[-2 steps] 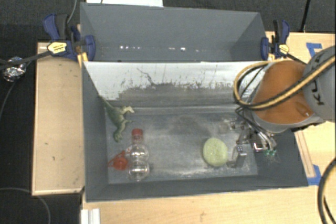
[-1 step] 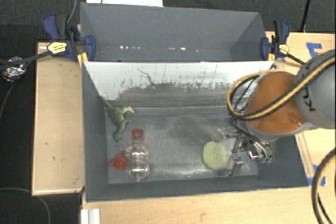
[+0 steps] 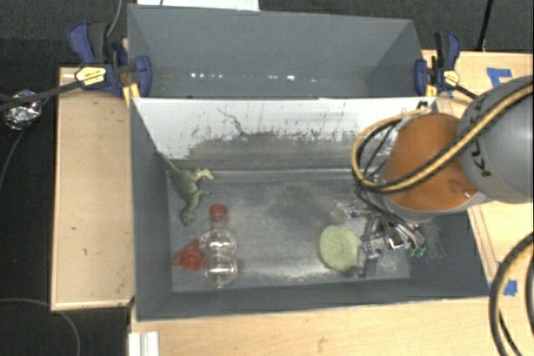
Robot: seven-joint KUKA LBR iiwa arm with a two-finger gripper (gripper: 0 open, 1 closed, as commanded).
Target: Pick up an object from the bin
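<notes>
Lower right of frame | your arm [image 3: 505,150] leans down into the grey metal bin [image 3: 275,217] | gripper [image 3: 373,244] near the floor, apart or together you cannot tell | pale green round lump [image 3: 337,248] just beside it, frame-left.

One camera looks steeply down, from slightly to one side, onto the grey metal bin [image 3: 275,54], taking in its whole floor, the arm [image 3: 501,137] entering from the right.
</notes>
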